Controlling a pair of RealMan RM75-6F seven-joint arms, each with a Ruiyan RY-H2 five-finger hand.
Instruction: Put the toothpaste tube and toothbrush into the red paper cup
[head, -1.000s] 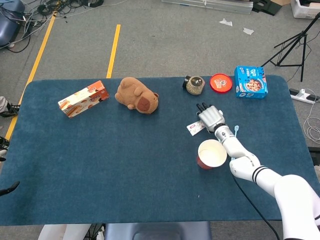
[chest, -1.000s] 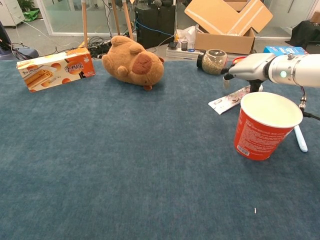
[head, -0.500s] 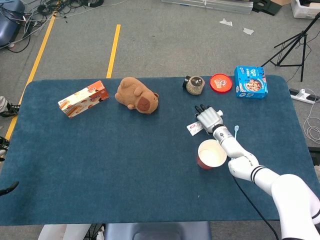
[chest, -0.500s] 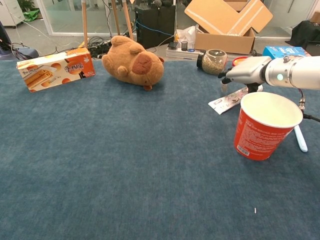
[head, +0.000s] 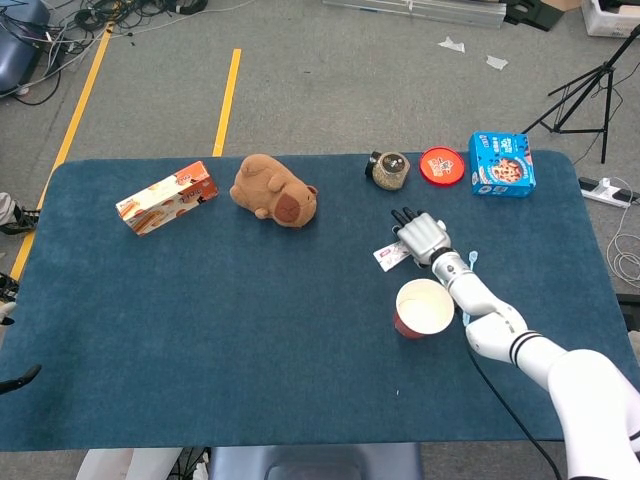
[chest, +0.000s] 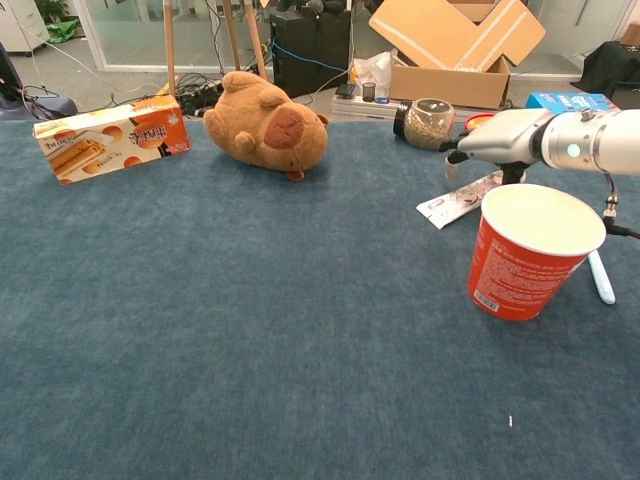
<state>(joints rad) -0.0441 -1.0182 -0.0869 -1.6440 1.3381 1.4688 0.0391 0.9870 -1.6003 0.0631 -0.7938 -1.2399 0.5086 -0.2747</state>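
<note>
Hand (head: 422, 236) on the right — fingers spread, barely shifted over toothpaste tube (chest: 462, 197)

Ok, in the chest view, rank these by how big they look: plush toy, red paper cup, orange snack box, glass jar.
1. red paper cup: looks biggest, nearest the camera.
2. orange snack box and plush toy: look about alike, unranked.
3. glass jar: clearly smallest.

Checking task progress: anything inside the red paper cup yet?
Nothing: the red paper cup shows only its bare white inside from the head view. The white toothpaste tube lies on the table behind it, partly under the right robot hand; the light blue toothbrush lies beside it.
</note>
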